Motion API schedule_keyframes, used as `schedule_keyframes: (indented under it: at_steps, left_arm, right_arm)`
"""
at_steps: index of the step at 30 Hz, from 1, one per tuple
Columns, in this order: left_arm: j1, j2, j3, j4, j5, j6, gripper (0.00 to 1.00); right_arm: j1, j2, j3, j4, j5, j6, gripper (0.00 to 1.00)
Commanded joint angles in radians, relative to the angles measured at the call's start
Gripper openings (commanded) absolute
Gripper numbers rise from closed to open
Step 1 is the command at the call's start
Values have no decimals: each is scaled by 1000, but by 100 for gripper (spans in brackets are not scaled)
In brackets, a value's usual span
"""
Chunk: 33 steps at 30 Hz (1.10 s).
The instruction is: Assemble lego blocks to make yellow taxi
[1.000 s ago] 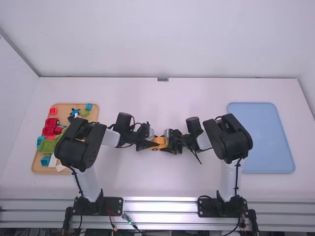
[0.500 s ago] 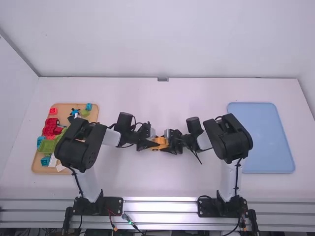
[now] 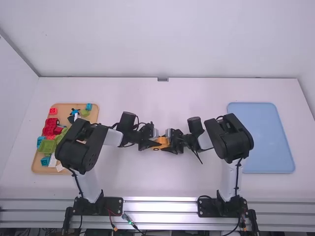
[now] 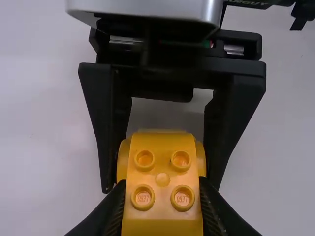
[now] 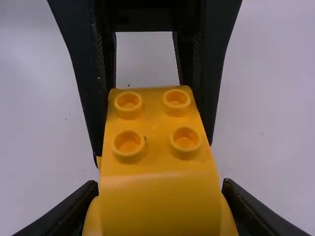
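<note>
The left gripper [image 3: 156, 145] and the right gripper [image 3: 169, 147] are pinching opposite ends of a yellow studded toy taxi [image 3: 163, 140], its knobs [image 5: 186, 137] showing between their fingers. The taxi is sitting between the two arms near the middle of the white table [image 3: 162, 179], well apart from both the wooden tray [image 3: 36, 164] and the blue tray [image 3: 263, 142].

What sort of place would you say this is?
Probably a robot test bench: two mounted arms hold a yellow toy car over a white table, beside a tray of toy blocks.
</note>
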Motion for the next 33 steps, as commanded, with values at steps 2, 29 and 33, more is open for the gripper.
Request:
schedule_keyframes:
  at_steps: [2, 29, 33]
  left_arm:
    - [-39, 41, -40, -57, -140, 15, 2]
    - [-45, 40, -40, -32, -126, 37, 14]
    - [-43, 40, -40, -14, -125, 34, 15]
  right_arm:
    - [12, 14, 2, -5, 38, 17, 45]
    - [12, 14, 0, -5, 38, 17, 45]
    - [12, 14, 0, -5, 38, 16, 45]
